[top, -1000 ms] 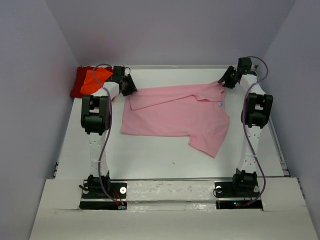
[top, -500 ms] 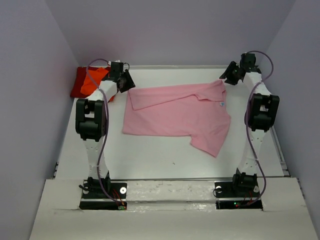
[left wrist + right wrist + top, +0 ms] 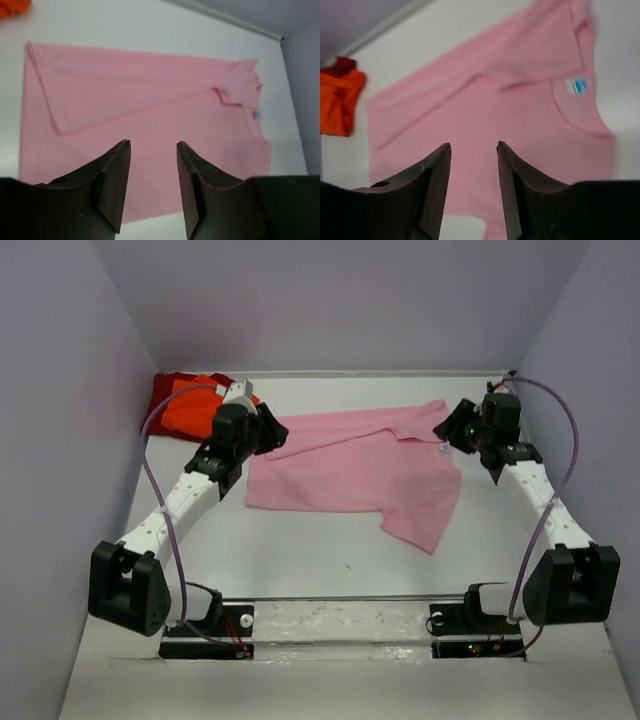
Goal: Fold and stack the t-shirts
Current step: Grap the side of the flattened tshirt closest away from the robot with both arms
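Observation:
The light pink t-shirt (image 3: pixel 350 468) lies flat mid-table, its far edge folded over and one sleeve sticking out toward the near right. Its pale neck label (image 3: pixel 575 86) faces up. My left gripper (image 3: pixel 272 432) hovers open over the shirt's far left corner, with only pink cloth (image 3: pixel 150 95) showing below its empty jaws (image 3: pixel 153 145). Above the collar end at the far right, my right gripper (image 3: pixel 452 427) is also open and holds nothing (image 3: pixel 473 146). The orange t-shirt (image 3: pixel 190 406) lies on the dark red one (image 3: pixel 163 390) in the far left corner.
Lilac walls close in the table (image 3: pixel 300 550) on the left, right and back. The arm bases (image 3: pixel 205 620) sit on the near edge. The left arm's purple cable (image 3: pixel 150 455) loops out toward the left wall, and the right arm's cable (image 3: pixel 565 440) arcs near the right wall.
Both arms have raised their elbows and swung them back and outward, and both grippers have risen and drawn back toward the near side. The pink shirt has not moved, and the jaws keep the same gap.

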Tool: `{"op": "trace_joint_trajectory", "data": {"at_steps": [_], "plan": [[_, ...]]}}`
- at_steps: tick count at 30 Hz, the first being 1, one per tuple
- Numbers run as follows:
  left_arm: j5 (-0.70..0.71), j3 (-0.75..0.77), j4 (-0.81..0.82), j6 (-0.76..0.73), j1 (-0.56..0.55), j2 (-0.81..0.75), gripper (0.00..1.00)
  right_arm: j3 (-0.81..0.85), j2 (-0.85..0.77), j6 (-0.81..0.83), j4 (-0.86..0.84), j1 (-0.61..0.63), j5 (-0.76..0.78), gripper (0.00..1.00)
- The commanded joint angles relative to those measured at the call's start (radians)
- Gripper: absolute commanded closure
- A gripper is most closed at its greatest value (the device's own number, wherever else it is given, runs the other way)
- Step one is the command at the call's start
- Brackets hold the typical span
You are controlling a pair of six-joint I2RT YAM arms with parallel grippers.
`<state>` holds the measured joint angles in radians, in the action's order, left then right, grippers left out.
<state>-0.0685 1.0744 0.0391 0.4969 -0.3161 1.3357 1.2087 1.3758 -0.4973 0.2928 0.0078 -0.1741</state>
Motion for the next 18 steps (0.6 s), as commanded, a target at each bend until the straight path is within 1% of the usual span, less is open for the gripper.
{"op": "trace_joint_trajectory", "data": {"at_steps": [1, 2, 3, 4, 5, 6, 7, 8, 9, 10, 11, 13, 14, 15, 16, 17, 18], "plan": [[0.007, -0.219, 0.090, 0.051, -0.037, -0.087, 0.48, -0.272, -0.163, -0.099, 0.035, 0.087, 0.064, 0.53], [0.013, -0.241, 0.097, 0.052, -0.046, -0.099, 0.48, -0.328, -0.214, -0.124, 0.042, 0.115, 0.077, 0.53], [0.021, -0.257, 0.097, 0.042, -0.067, -0.108, 0.48, -0.431, -0.310, -0.176, 0.052, 0.145, 0.126, 0.54], [0.033, -0.287, 0.094, 0.042, -0.077, -0.127, 0.48, -0.475, -0.358, -0.205, 0.099, 0.206, 0.165, 0.55], [0.038, -0.306, 0.096, 0.048, -0.084, -0.136, 0.48, -0.515, -0.441, -0.230, 0.120, 0.240, 0.214, 0.56], [0.044, -0.339, 0.100, 0.052, -0.098, -0.162, 0.48, -0.570, -0.473, -0.275, 0.193, 0.286, 0.282, 0.56], [0.055, -0.340, 0.105, 0.052, -0.109, -0.162, 0.48, -0.589, -0.501, -0.296, 0.193, 0.287, 0.306, 0.57], [0.058, -0.364, 0.104, 0.048, -0.115, -0.184, 0.48, -0.604, -0.524, -0.303, 0.247, 0.319, 0.312, 0.56], [0.100, -0.378, 0.101, 0.045, -0.129, -0.197, 0.48, -0.624, -0.559, -0.349, 0.281, 0.334, 0.323, 0.56], [0.117, -0.390, 0.100, 0.045, -0.135, -0.210, 0.48, -0.635, -0.575, -0.369, 0.323, 0.351, 0.320, 0.56], [0.122, -0.410, 0.100, 0.048, -0.138, -0.228, 0.48, -0.644, -0.592, -0.421, 0.345, 0.394, 0.324, 0.56], [0.131, -0.416, 0.096, 0.046, -0.140, -0.231, 0.48, -0.664, -0.587, -0.449, 0.377, 0.449, 0.349, 0.57], [0.128, -0.416, 0.091, 0.045, -0.141, -0.228, 0.48, -0.664, -0.571, -0.464, 0.391, 0.509, 0.375, 0.57], [0.130, -0.416, 0.087, 0.043, -0.143, -0.225, 0.48, -0.663, -0.549, -0.458, 0.390, 0.543, 0.415, 0.57], [0.127, -0.415, 0.087, 0.043, -0.143, -0.222, 0.48, -0.652, -0.481, -0.458, 0.407, 0.576, 0.454, 0.57], [0.122, -0.416, 0.093, 0.048, -0.143, -0.219, 0.48, -0.608, -0.437, -0.458, 0.410, 0.624, 0.491, 0.57], [0.115, -0.418, 0.097, 0.049, -0.144, -0.219, 0.47, -0.577, -0.388, -0.449, 0.416, 0.714, 0.545, 0.57]]}}
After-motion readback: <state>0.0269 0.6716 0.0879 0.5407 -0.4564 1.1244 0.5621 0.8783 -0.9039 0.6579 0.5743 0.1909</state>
